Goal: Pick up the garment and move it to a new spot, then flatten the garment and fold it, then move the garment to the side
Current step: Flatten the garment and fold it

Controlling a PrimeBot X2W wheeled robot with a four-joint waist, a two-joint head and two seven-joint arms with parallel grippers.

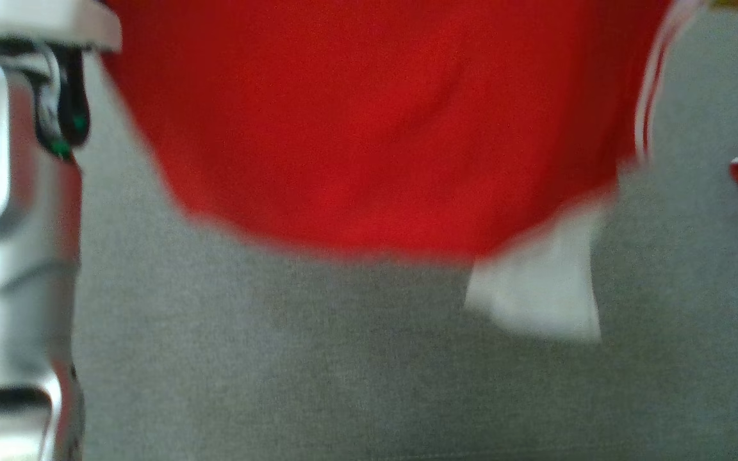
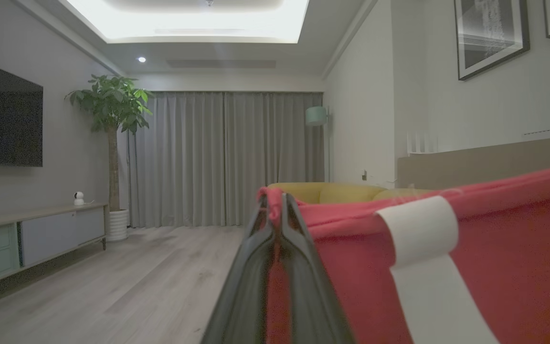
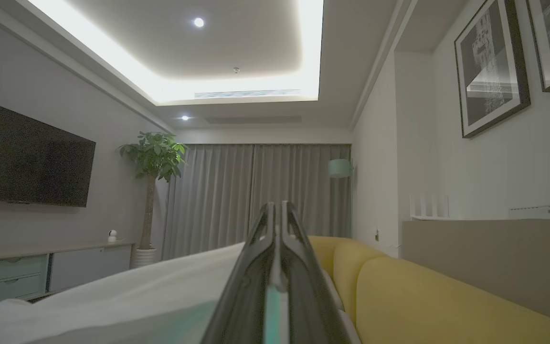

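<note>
Left tool (image 2: 275,197) tight on red garment (image 2: 518,286)

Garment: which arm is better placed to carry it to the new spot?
Both together, likely. The left pincer is shut on the red garment's upper edge. The right pincer is shut on the garment's pale cloth.

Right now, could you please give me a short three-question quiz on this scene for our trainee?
1. True or false: the left gripper is open.
2. The garment has stripes of which colour? A blue, B white, C black.
3. Fill in: beyond the right gripper stands a ____ sofa.
Key: 1 false, it is shut on the garment's edge; 2 B; 3 yellow.
</note>
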